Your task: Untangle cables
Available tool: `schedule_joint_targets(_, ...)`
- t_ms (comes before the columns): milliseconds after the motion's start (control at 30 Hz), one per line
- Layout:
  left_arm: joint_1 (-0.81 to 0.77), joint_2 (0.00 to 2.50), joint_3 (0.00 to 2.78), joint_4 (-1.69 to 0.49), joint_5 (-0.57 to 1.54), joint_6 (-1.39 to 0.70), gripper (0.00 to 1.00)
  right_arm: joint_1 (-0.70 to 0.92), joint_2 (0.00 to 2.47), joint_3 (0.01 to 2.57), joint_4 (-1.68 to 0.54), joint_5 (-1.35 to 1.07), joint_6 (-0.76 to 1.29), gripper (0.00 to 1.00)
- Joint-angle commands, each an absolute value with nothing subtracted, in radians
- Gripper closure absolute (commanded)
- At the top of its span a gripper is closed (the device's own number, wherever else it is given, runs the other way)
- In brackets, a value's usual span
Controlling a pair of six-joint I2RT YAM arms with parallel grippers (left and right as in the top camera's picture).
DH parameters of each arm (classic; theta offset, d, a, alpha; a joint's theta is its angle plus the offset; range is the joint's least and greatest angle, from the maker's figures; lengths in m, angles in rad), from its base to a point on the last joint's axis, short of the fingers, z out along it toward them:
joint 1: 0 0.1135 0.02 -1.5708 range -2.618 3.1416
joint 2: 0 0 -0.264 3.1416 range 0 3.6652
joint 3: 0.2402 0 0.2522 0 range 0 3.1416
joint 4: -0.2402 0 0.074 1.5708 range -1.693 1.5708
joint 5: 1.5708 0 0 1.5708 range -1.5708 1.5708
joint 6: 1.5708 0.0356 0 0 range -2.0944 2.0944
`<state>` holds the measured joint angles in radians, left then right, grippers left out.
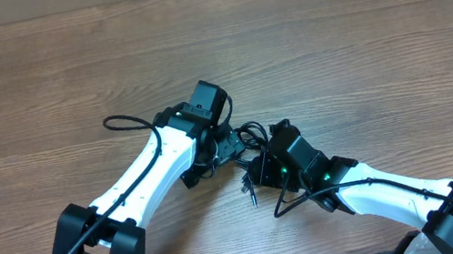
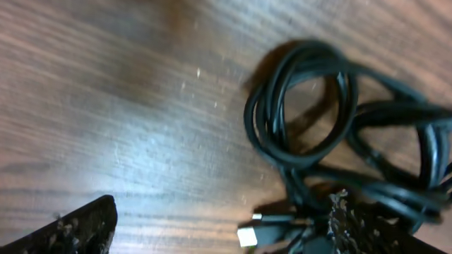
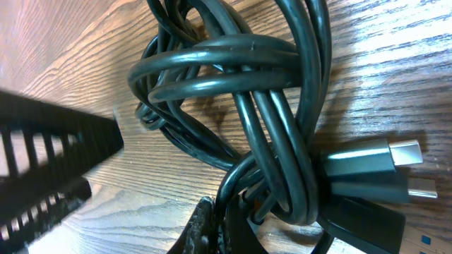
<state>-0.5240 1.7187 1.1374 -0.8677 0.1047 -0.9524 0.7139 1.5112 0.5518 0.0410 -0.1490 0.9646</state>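
Looking down from overhead, the cables [image 1: 252, 138] sit bunched on the counter [image 1: 331, 36], right between both arms. Left wrist view: left tool [image 2: 212, 229] gaping wide, loops just ahead, a silver plug [image 2: 247, 234] by its right finger. Right wrist view: right tool [image 3: 210, 227] clenched at the knot's edge, though I can't tell if it has trapped a strand. Smart play: pinch one separate loop and draw outward slowly.
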Motion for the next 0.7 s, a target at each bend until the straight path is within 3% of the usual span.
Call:
schedule_joint_targets(0, -0.533, 1.730, 1.134, -0.870, 0.245, -0.881, 0.05, 0.717, 1.517, 0.575, 0.044, -0.135, 0.962, 0.96)
schedule_joint_targets(133, -0.538, 1.730, 1.134, -0.870, 0.296, -0.832, 0.05, 0.717, 1.517, 0.575, 0.044, -0.135, 0.962, 0.96)
schedule_joint_targets(400, -0.537, 1.731, 1.134, -0.847, 0.046, -0.873, 0.01, 0.717, 1.506, 0.575, 0.044, -0.148, 0.961, 0.96)
schedule_joint_targets(667, -0.538, 1.743, 1.134, -0.786, 0.051, -0.825, 0.00, 0.717, 1.468, 0.575, 0.033, -0.157, 0.935, 0.96)
